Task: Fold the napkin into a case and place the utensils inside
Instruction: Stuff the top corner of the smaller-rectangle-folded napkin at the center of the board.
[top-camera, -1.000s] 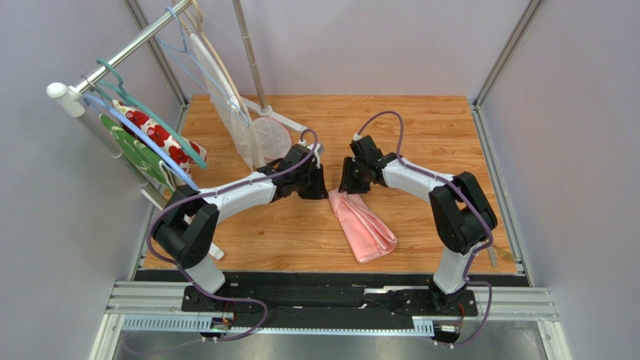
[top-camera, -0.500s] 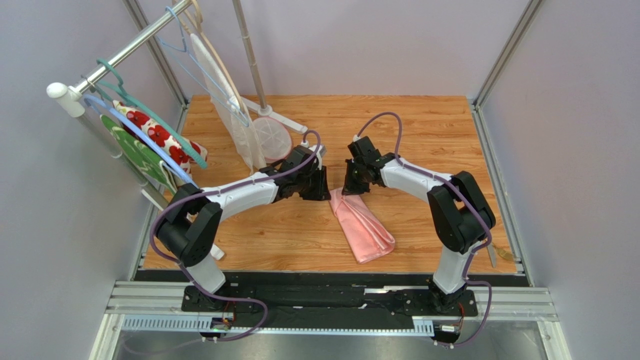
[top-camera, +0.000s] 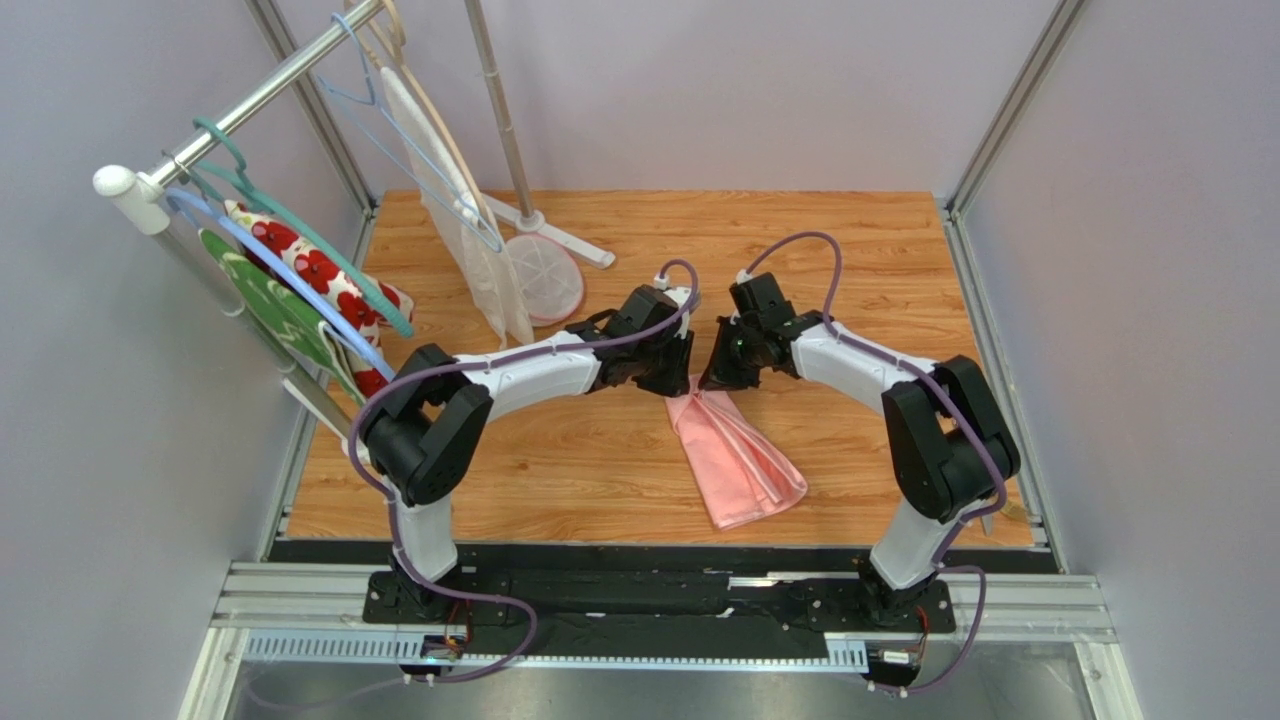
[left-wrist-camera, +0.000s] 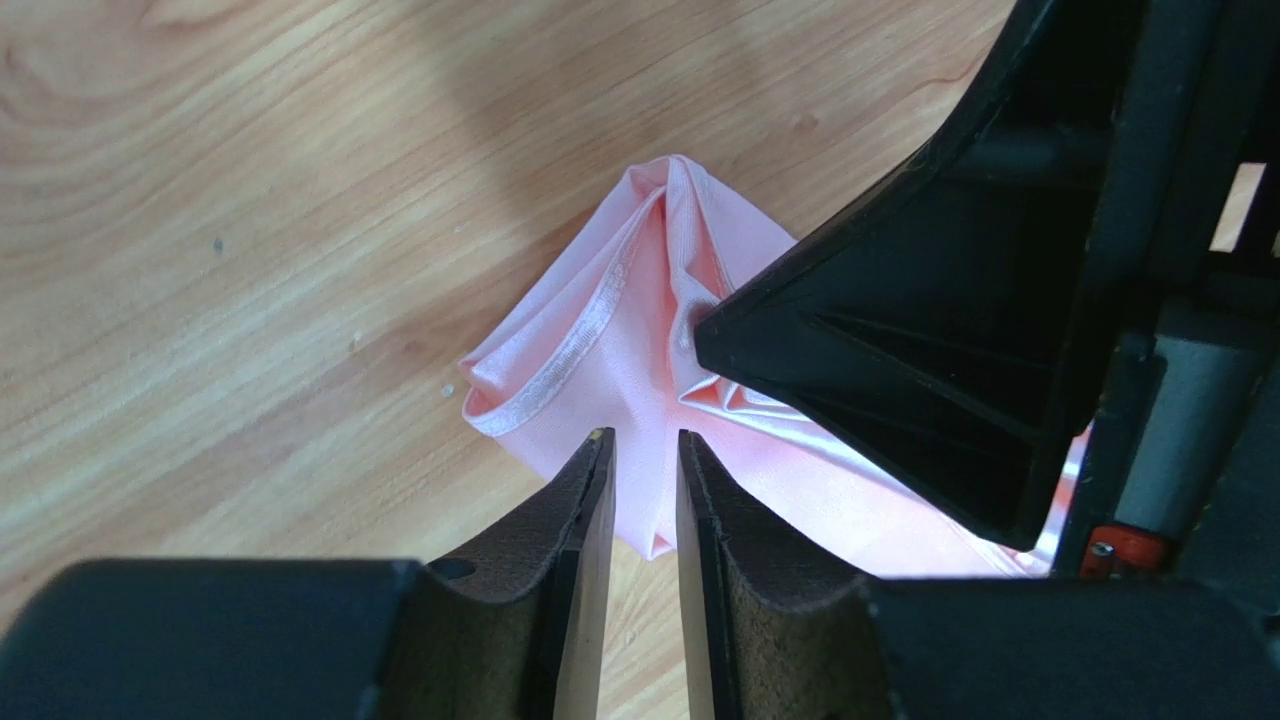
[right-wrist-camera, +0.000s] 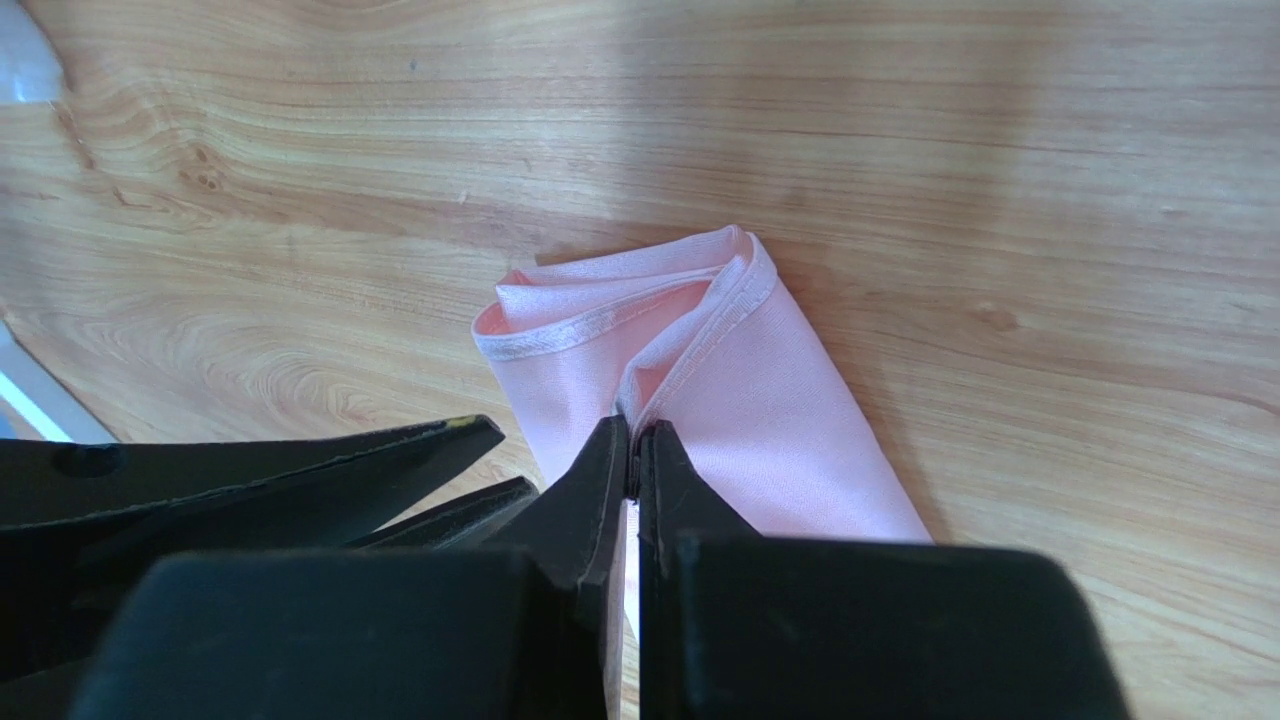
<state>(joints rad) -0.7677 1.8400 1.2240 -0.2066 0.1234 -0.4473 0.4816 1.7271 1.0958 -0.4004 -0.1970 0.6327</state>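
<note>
**Pinching the Napkin's Upper End for the Next Fold**

The wooden table (top-camera: 872, 255) fills the middle of the overhead view, with a hanger rack (top-camera: 241, 108) standing at its upper left. Both arms reach inward and meet just above the centre of the frame. Below them the napkin (top-camera: 739, 458) lies on the wood as a long pink strip, folded over itself in loose layers. It runs from the grippers down toward the lower right. It is not a neat case yet, and the utensils lie at the table's right front edge, partly hidden by the right arm.

The right gripper (right-wrist-camera: 631, 432) is clenched, its fingertips meeting on a ridge of cloth at the strip's upper end, and creases gather toward that pinch. The left gripper (left-wrist-camera: 642, 438) sits just beside it with its jaws parted by a narrow gap over a corner of the cloth. It seems to grip nothing. The hemmed edge (left-wrist-camera: 571, 342) curls over at that same end.

The step appears to be taking hold of this end to carry on the fold. To do it well, the left gripper should probably close on the hemmed corner before either arm lifts, catching all the layers rather than the top one alone. The two pinches would sit close together, so the fingers risk knocking one another. Moving both arms at one pace would keep the thin cloth from twisting or sliding open.
</note>
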